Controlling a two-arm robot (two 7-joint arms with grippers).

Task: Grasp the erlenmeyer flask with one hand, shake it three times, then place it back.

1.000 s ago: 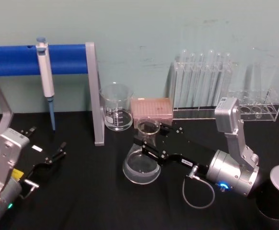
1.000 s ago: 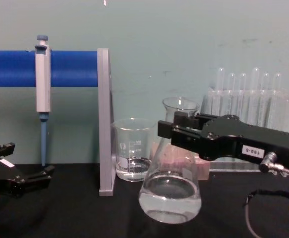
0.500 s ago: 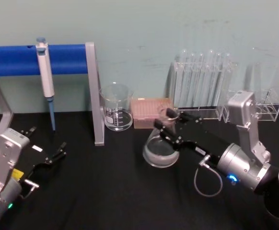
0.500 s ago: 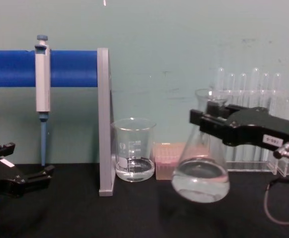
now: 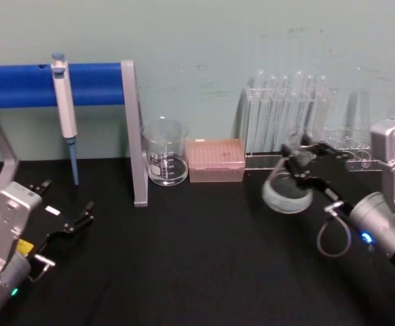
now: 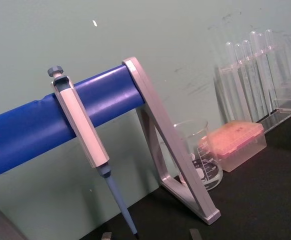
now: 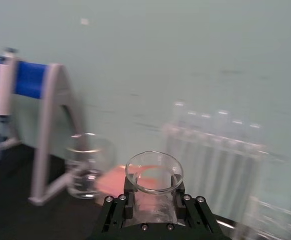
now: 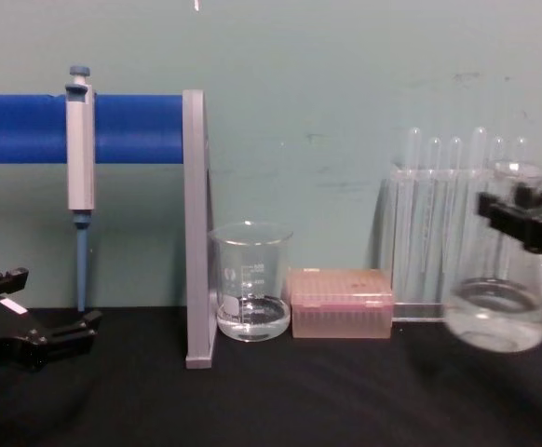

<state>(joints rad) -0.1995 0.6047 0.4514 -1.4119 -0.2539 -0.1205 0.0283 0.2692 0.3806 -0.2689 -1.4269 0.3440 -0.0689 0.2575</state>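
Clamping the erlenmeyer flask [image 7: 154, 186] by the neck in wrist view, the right gripper [image 7: 154, 200] is holding firm; chest view is showing the liquid [image 8: 494, 326] inside; left gripper [image 5: 65, 207] is idling, fingers spread.

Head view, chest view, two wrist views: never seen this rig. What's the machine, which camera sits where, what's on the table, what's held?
A two-armed robot; each arm ends in a black two-fingered claw. The head view looks down from its head, the chest view looks across the table from lower down, and each wrist view rides on one arm. On the black table: a blue bar stand with a pipette hanging on it, a beaker, a pink box, a rack of test tubes. The right claw grips the erlenmeyer flask by its neck, apparently off the table, some clear liquid inside. The left claw sits open at the robot's left, holding nothing.
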